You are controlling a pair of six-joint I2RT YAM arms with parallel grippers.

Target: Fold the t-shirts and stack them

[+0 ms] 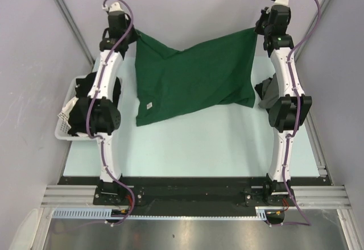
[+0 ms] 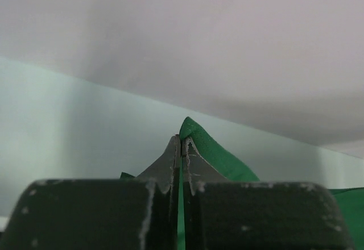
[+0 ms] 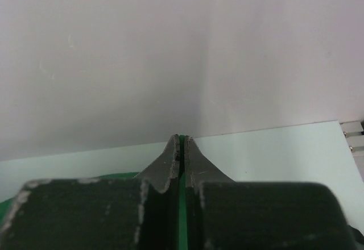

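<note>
Right end effector (image 3: 182, 140) pinches green t-shirt (image 1: 193, 79) — grasped edge (mostly) hidden.

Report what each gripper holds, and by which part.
Both hold the dark green t-shirt: left gripper pinches its far left corner, right gripper its far right corner.

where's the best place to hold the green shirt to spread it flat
By its two far corners, one per gripper, each coming from its own outer side. The left gripper and right gripper now pinch the green shirt there, shut on the cloth. It sags in the middle between them, so pulling outward should likely flatten it.
</note>
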